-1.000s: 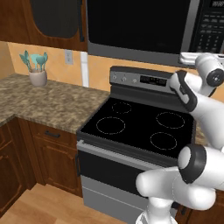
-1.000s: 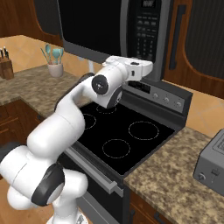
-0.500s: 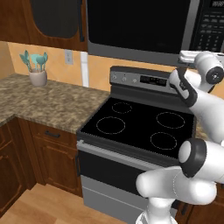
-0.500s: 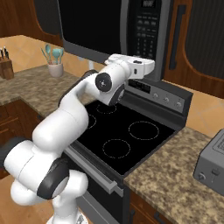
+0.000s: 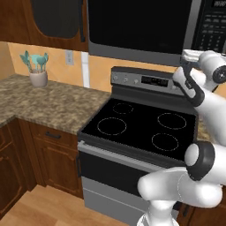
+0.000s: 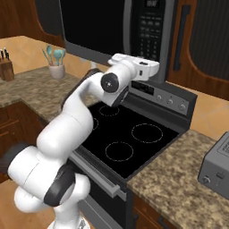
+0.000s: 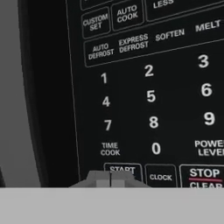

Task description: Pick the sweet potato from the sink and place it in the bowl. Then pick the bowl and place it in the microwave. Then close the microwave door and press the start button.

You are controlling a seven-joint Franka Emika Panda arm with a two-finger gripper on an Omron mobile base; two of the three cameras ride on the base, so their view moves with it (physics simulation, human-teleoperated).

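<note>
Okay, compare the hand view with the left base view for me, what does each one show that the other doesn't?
Hand view alone: the readable keypad, with the START button right above the gripper, its fingertips together, and CLOCK beside it.

Left base view alone: the stove, the granite counter and a utensil cup.

Both: the microwave, its keypad panel at the right edge, and the gripper.

Arm reaching up, the gripper [image 6: 154, 68] right at the microwave [image 6: 112, 27] keypad panel, its fingers hidden behind the hand (open or closed, can't tell); microwave door [image 6: 91, 24] sits closed; black-topped stove [image 6: 125, 138] below; utensil cup [image 6: 57, 70] and knife block [image 6: 5, 67] far left; grey appliance [image 6: 217, 167] at right.
</note>
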